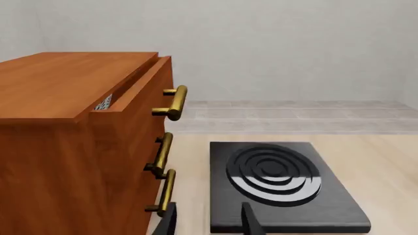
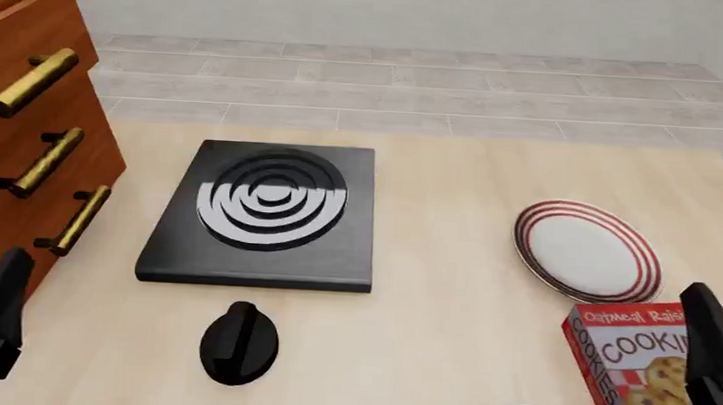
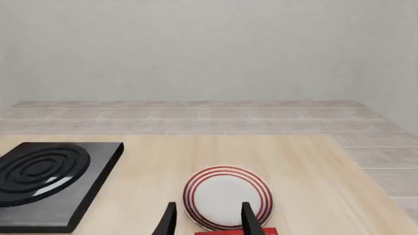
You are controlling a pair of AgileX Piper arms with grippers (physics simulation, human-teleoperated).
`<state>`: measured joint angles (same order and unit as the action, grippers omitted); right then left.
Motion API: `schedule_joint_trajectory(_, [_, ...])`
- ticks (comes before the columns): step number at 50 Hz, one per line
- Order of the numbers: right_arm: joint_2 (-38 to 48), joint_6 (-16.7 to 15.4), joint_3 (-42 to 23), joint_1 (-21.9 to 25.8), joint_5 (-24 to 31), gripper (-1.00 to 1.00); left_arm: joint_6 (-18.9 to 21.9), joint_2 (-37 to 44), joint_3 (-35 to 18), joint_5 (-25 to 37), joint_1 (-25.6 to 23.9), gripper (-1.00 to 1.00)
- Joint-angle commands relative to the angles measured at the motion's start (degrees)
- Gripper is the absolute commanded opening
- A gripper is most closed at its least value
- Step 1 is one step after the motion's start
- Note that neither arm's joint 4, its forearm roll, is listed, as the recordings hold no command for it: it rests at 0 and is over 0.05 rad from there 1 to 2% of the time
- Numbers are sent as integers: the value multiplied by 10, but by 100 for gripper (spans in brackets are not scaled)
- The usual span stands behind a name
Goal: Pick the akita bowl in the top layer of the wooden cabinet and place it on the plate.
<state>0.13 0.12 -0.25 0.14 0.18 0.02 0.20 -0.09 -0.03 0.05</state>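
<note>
Reaching is the step in hand: the akita bowl (image 1: 103, 103) peeks from the top layer (image 1: 140, 88), slightly ajar in the wooden cabinet (image 1: 58, 147). Left gripper (image 1: 207, 221), spread wide and empty, must open that drawer further; right gripper (image 3: 207, 219), likewise wide, hovers near the plate (image 3: 226, 197).

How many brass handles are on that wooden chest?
3, stacked down the front of the wooden cabinet: the top handle on the slightly open top layer, the middle handle below it, and the bottom handle lowest. None seems hidden.
</note>
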Motion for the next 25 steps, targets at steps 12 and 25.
schedule_joint_trajectory(12, [10,3,0,-1,-9,100,-4,30,0,-25,3,100])
schedule_joint_trajectory(25, [7,4,-2,-1,-7,100,-3,26,-15,-17,12,100])
